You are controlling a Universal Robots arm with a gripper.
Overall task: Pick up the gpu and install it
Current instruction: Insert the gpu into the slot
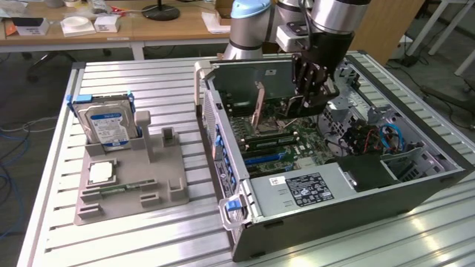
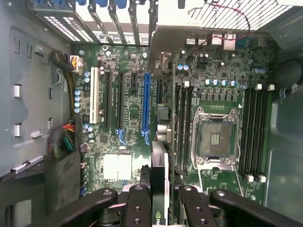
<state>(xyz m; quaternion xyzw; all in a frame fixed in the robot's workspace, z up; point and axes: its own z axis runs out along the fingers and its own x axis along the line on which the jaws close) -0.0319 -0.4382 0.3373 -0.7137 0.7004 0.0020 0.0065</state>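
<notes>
The gripper [image 1: 312,94] hangs inside the open computer case [image 1: 334,206]; its jaws are drawn narrow on the gpu [image 2: 160,175], which is gripped edge-on between the fingers [image 2: 137,208]; the card hangs over the motherboard [image 2: 118,161], near the long blue slot [image 2: 146,104]

silver arm [image 1: 337,14], black fingers [image 2: 137,208]

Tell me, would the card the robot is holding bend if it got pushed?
Probably not: the card stands straight in the gripper, with no sag. It looks thin, so it is likely light but fragile. Gripped near one end, it might tilt if pushed.
</notes>
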